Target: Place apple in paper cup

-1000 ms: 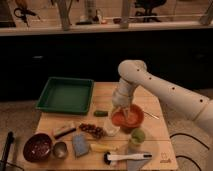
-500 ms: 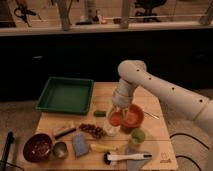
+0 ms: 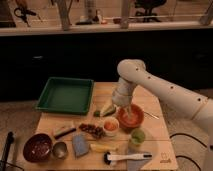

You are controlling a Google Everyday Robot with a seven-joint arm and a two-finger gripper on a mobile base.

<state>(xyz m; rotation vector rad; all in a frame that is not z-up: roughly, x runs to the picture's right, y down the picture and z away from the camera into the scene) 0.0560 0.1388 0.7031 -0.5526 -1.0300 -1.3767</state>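
The paper cup is a small white cup near the middle of the wooden table. An orange-red round thing, the apple, shows inside its rim. My gripper hangs at the end of the white arm, just above and to the right of the cup, over the left edge of the wide orange-red bowl. The gripper does not touch the apple.
A green tray lies at the back left. A green round thing sits right of the cup. A dark red bowl, a metal cup, a blue sponge and a white-handled brush line the front.
The arm has hardly moved. The orange-red apple now shows a little lower, inside the white cup's rim.
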